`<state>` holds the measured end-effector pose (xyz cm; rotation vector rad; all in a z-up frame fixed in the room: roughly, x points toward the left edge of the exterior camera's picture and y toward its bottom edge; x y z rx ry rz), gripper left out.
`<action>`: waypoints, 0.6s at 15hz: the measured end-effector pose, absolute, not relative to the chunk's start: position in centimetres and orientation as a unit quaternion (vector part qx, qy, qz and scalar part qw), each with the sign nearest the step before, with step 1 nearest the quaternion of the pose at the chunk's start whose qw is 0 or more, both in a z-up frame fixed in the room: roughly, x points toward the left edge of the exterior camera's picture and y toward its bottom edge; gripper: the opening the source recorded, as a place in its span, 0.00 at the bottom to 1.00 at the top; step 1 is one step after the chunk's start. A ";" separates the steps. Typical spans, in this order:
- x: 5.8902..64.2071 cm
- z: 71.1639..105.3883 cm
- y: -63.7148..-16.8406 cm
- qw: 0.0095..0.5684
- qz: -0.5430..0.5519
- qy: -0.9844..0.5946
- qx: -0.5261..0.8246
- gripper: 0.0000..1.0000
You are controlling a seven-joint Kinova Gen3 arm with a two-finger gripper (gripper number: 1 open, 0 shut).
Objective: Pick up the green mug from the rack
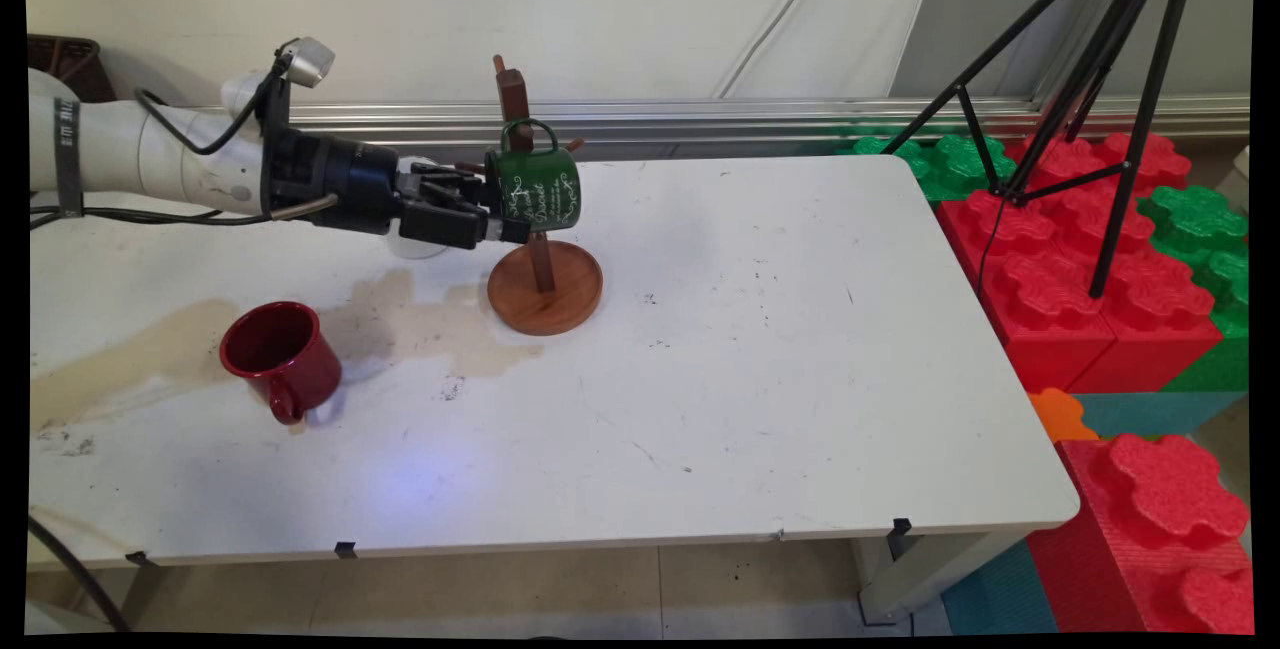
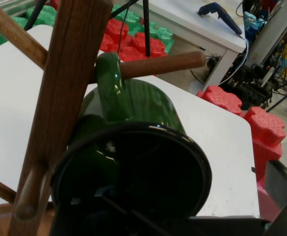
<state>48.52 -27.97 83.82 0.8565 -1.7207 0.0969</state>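
A green mug [image 1: 535, 189] with white lettering hangs on its side from a wooden mug tree [image 1: 545, 287], its handle [image 2: 109, 83] looped over a peg [image 2: 168, 64]. The mug's mouth faces my gripper [image 1: 512, 221], which is level with the lower rim and stands open. In the hand view one finger [image 2: 281, 189] shows well to the right of the rim; the other is hidden behind or inside the mug [image 2: 133, 162]. The tree's post [image 2: 59, 98] rises close on the left.
A red mug [image 1: 280, 354] stands upright at the table's near left, beside a brownish stain [image 1: 430, 329]. A black tripod [image 1: 1100, 79] and red and green foam blocks [image 1: 1080, 259] stand past the table's right edge.
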 end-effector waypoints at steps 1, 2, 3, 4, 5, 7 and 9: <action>48.5 83.8 -27.9 0.572 0.041 -0.733 0.366 1.00; 48.4 83.7 -27.9 0.572 0.041 -0.732 0.368 1.00; 48.4 83.7 -27.9 0.572 0.041 -0.731 0.369 1.00; 48.3 83.7 -27.9 0.573 0.041 -0.730 0.370 1.00; 48.3 83.7 -27.8 0.574 0.042 -0.729 0.371 0.00; 48.3 83.7 -27.8 0.576 0.041 -0.727 0.372 0.00; 48.3 83.8 -27.7 0.577 0.041 -0.726 0.372 0.00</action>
